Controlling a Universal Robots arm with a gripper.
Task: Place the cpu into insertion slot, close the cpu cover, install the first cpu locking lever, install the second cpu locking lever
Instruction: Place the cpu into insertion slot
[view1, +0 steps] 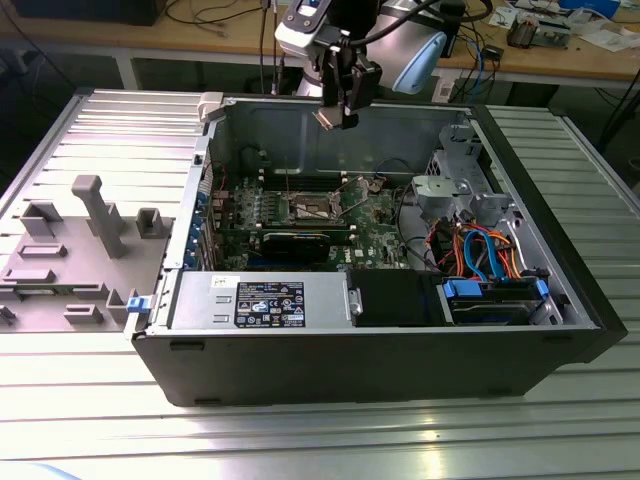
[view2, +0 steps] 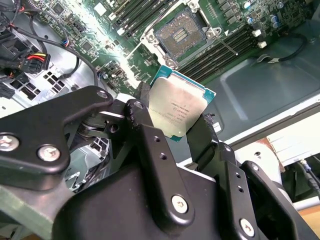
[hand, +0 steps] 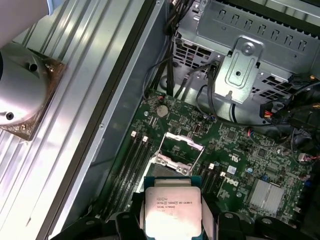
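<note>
I'm on the first step, placing the chip. The insertion slot (view1: 313, 207) lies open with its pin field bare, well below the gripper (view1: 338, 112) and slightly to the exterior view's left of it. The fingers (view2: 204, 132) pinch the cpu (view2: 177, 110) by two opposite edges, its metal top facing the wrist cameras. I judge that seating it calls for squaring the chip to the socket frame and keeping it level.

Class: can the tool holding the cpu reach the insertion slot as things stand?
Probably yes: the insertion slot lies uncovered below the tool, with nothing between it and the cpu.
</note>
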